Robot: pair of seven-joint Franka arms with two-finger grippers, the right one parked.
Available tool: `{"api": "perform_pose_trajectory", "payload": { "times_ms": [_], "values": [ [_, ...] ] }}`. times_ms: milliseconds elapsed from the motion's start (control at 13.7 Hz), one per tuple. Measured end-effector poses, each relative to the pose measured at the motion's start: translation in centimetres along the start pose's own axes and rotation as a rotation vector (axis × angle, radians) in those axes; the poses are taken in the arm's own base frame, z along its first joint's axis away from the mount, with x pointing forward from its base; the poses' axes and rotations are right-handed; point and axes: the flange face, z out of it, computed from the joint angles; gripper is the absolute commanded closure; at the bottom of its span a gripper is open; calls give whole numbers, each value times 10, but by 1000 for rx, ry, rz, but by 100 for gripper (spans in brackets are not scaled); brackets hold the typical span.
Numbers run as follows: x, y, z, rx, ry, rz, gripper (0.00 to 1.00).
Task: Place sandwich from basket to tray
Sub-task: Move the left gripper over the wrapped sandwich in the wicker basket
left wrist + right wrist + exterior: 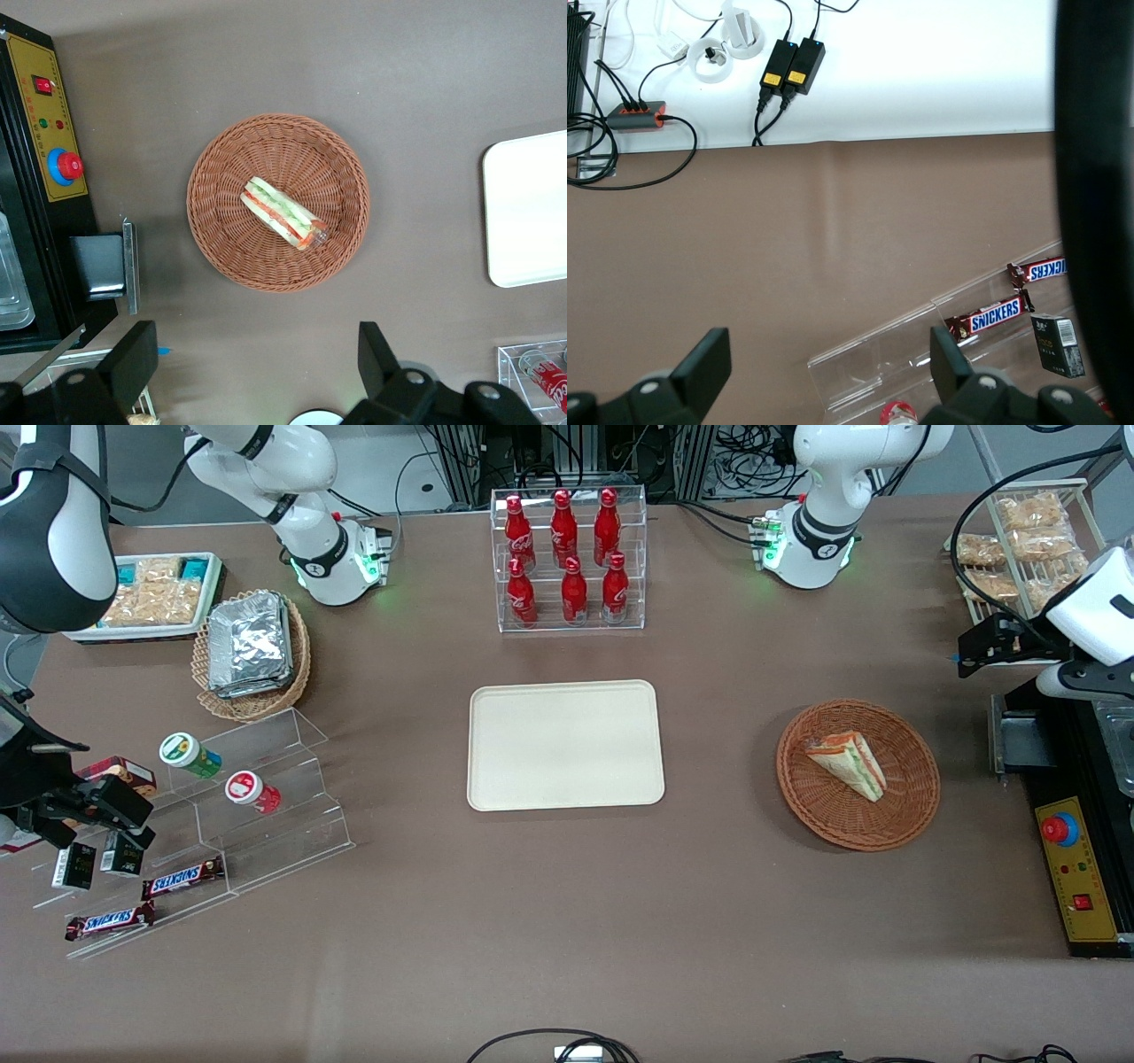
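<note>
Front view: the sandwich (pixel 849 763) lies in the basket (pixel 858 828), at three o'clock from the empty tray (pixel 565 745); the gripper (pixel 997 646) hangs toward the basket's one o'clock, above the bench. Left wrist view: the jaws stand wide and empty, the sandwich (pixel 282 212) well apart at their twelve o'clock, its long axis running ten to four.

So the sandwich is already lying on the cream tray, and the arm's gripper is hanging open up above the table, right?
Not quite. The sandwich is still in the reddish-brown basket; the cream tray holds nothing, as the front view shows. The rest stands: the gripper hangs open above the table, beside the basket, not over the tray.
</note>
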Motion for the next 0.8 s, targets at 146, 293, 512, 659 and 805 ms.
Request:
{"api": "perform_pose_trajectory", "payload": {
  "times_ms": [146, 293, 512, 659, 805],
  "values": [
    [1, -1, 2, -1, -4, -1, 0],
    [1, -2, 4, -2, -8, -3, 0],
    [6, -4, 18, -5, -28, -19, 0],
    [15, -3, 44, -4, -21, -65, 0],
    [23, 2, 79, -3, -19, -134, 0]
  ]
}}
